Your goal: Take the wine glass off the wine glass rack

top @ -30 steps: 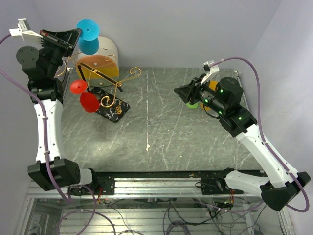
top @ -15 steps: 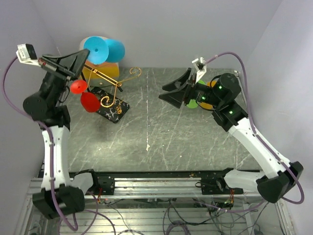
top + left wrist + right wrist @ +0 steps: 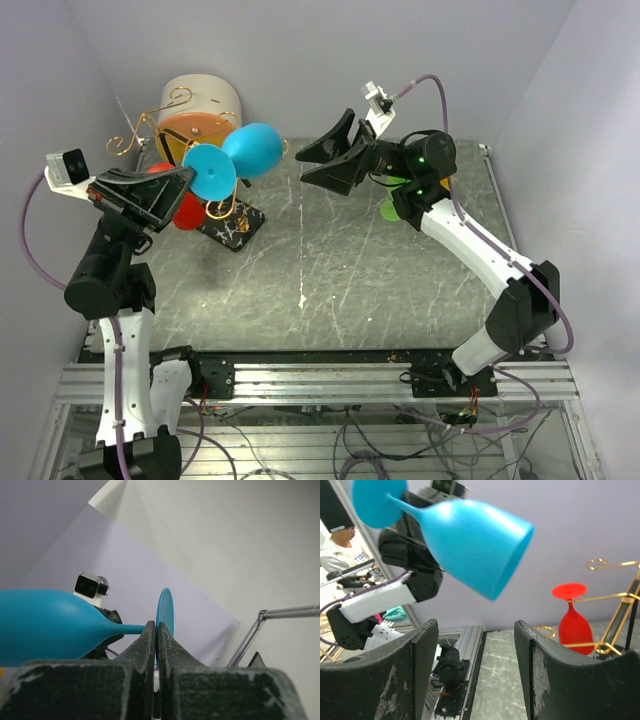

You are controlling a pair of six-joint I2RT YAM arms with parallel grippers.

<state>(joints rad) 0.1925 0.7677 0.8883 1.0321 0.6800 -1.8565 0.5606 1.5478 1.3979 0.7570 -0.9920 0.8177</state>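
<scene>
Blue plastic wine glass (image 3: 252, 148): one is counted.
Red plastic wine glass (image 3: 188, 210): one is counted.
Gold wire wine glass rack, black speckled base (image 3: 238, 228): one is counted.
Cream drum, orange face (image 3: 205, 95): one is counted.

Partly hidden behind blue wine glass (image 3: 235, 160): red wine glass (image 3: 188, 212), gold rack (image 3: 238, 228). Mostly hidden behind right arm (image 3: 470, 245): unidentifiable green object (image 3: 392, 208). Cropped in left wrist view: the blue glass's bowl.
</scene>
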